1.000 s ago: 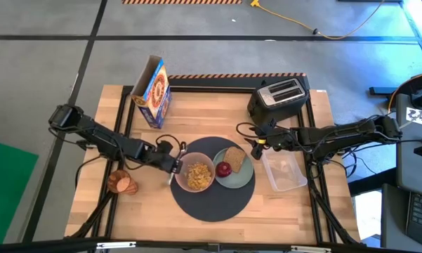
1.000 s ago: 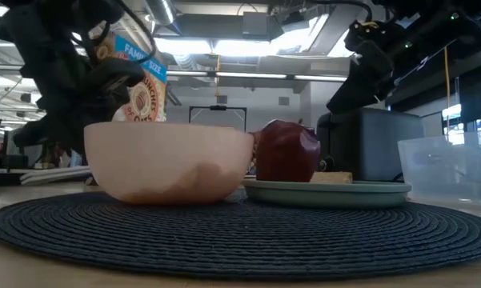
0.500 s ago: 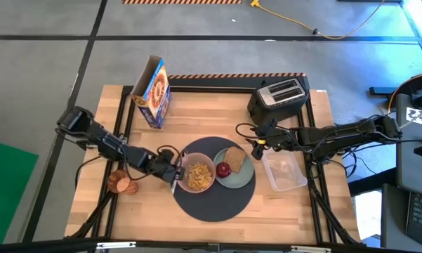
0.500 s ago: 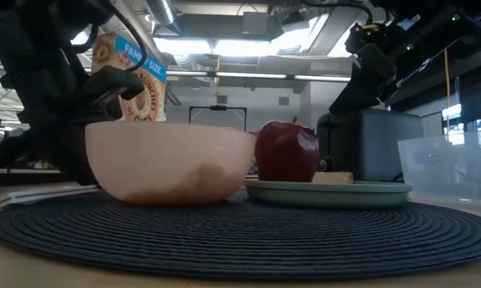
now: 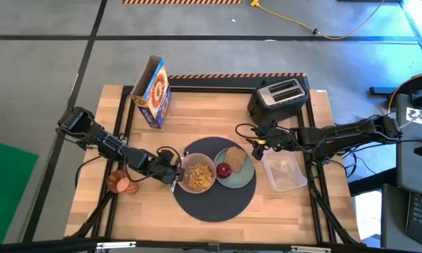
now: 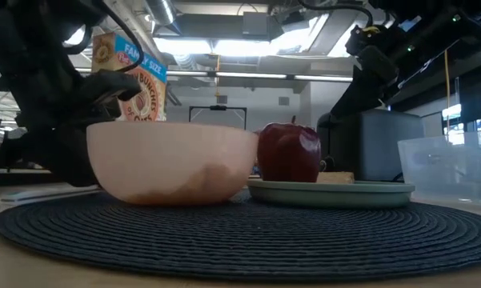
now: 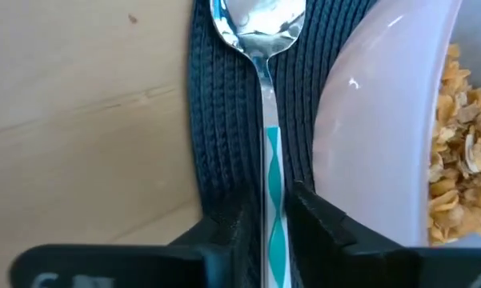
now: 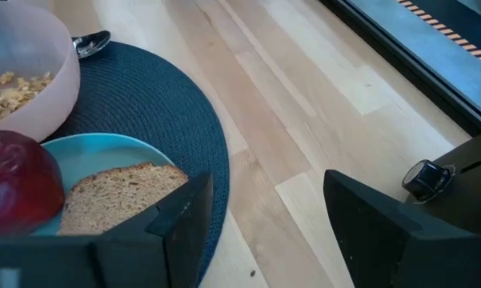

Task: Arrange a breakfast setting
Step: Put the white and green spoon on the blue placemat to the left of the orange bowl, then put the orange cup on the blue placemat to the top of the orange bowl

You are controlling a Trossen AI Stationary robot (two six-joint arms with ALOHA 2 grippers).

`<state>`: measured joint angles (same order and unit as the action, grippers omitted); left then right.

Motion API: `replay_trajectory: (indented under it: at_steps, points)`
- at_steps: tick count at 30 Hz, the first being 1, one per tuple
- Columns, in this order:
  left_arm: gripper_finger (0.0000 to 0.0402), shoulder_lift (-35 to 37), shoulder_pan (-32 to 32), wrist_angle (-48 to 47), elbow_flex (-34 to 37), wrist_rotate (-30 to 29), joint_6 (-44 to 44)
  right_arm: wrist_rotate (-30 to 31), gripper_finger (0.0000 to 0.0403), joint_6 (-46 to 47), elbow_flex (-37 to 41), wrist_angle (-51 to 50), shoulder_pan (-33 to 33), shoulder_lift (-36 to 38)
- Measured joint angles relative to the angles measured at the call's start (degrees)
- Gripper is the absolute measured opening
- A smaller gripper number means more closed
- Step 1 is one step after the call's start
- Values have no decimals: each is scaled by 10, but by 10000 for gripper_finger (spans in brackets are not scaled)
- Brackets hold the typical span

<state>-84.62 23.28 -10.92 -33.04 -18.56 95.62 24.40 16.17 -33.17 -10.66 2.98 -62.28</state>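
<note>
The round dark grey mat (image 5: 214,204) lies mid-table. On it stand the pink bowl (image 5: 198,176), which holds cereal, and the pale green plate (image 5: 244,177) with the toast slice (image 5: 234,157) and the red fruit (image 5: 224,169). My left gripper (image 5: 173,173) is at the mat's left edge beside the bowl, opening around the metal spoon (image 7: 257,24). The spoon's bowl end also shows in the right wrist view (image 8: 90,42). The amber cup (image 5: 121,184) is on the wood left of the mat. My right gripper (image 5: 257,146) hangs open and empty right of the plate. My left gripper has opened off the spoon's handle (image 7: 272,180), on its teal-patterned stretch, with a finger on either side. The fingers lie along the handle, low over the mat. The spoon runs level along the mat's left edge beside the pink bowl, its bowl end on or just above the mat.
A black toaster (image 5: 279,97) stands at the far right. A blue-and-yellow cereal box (image 5: 153,91) stands at the far left. A clear plastic container (image 5: 284,172) sits right of the mat. Bare wood lies along the table's near edge.
My left gripper has gone down and a little toward the table's near edge, carrying the spoon down to the mat's left edge beside the pink bowl. In the last half second it has hardly moved.
</note>
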Motion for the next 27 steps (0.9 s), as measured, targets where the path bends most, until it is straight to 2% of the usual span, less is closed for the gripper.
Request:
replay_trajectory:
  at_steps: [4,7,10,15,18,21,23,27]
  points:
    - [110,13,0,-7,0,8,-2,0,230,3,0,0,0,0]
    - [132,28,-2,-15,1,39,-27,0,230,14,0,1,0,0]
    - [145,65,-12,-67,1,68,-59,0,230,23,0,1,0,0]
    - [150,174,-23,-197,1,73,-84,3,230,31,0,5,0,-3]
    - [150,253,-28,-239,1,74,-112,5,230,31,0,6,0,-3]
    - [150,333,-40,-225,-2,136,-184,6,230,31,0,13,0,-3]
    - [149,372,-51,-241,-24,164,-220,6,230,30,0,22,0,-3]
    - [144,412,-65,-334,-105,158,-291,6,230,29,0,46,0,-3]
